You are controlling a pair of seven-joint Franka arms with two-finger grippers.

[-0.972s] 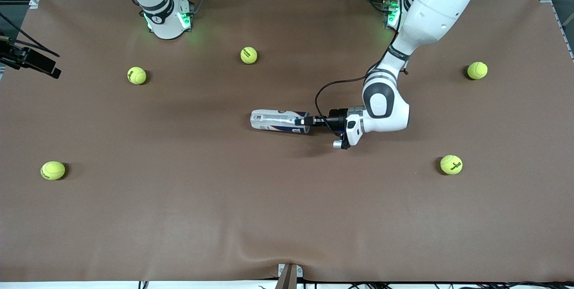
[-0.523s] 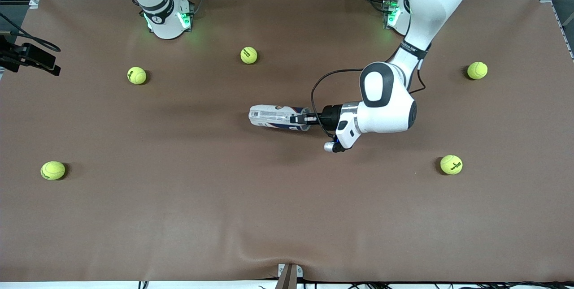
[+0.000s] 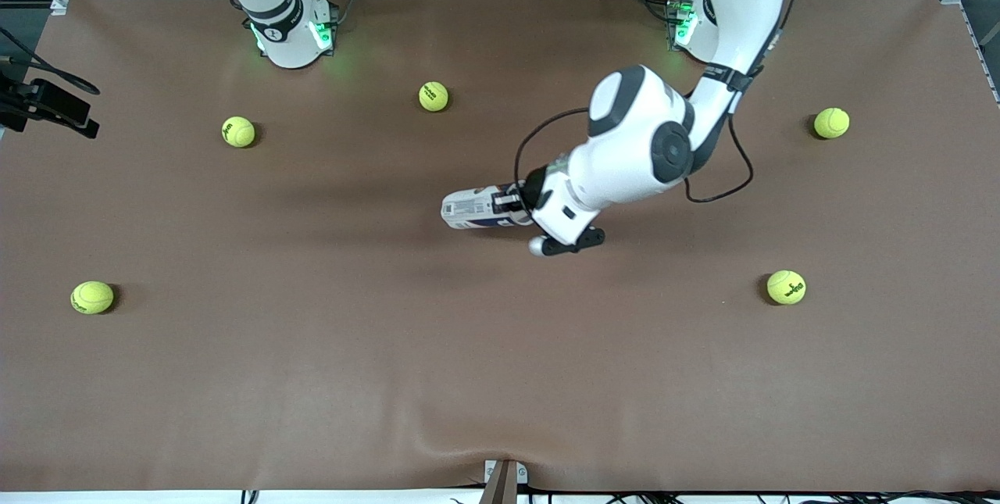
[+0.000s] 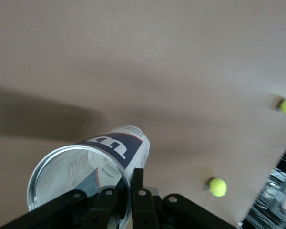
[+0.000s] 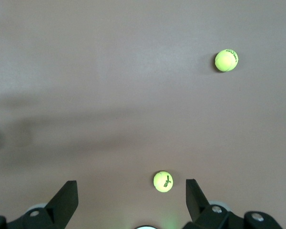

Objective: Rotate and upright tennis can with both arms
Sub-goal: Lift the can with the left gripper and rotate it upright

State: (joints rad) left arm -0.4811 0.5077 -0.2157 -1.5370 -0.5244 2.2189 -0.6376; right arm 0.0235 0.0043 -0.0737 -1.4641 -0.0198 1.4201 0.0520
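— Brown cloth covers the whole table (image 3: 312, 379), with five tennis balls scattered round the edges. Where is the tennis can (image 3: 473, 209)?

— Near the middle, tilted: the end toward the right arm's side sits low, and the open end is raised in the left gripper (image 3: 512, 205), which is clamped on the rim.

— Why grab it by the rim?

— My guess is that pinching the wall at the mouth lets the arm swing that end upward, so the can pivots toward standing on its base. It is not upright yet.

— And the right gripper (image 5: 132, 196)?

— Its arm waits high above the table near its base, fingers wide apart, holding nothing (one ball (image 5: 163, 181) lies under it).

— What does the left wrist view add?

— One finger (image 4: 139, 190) inside the mouth, the clear wall squeezed between the pair, and that the can is empty. The front view hides this under the forearm, but only it shows the can's place on the table.
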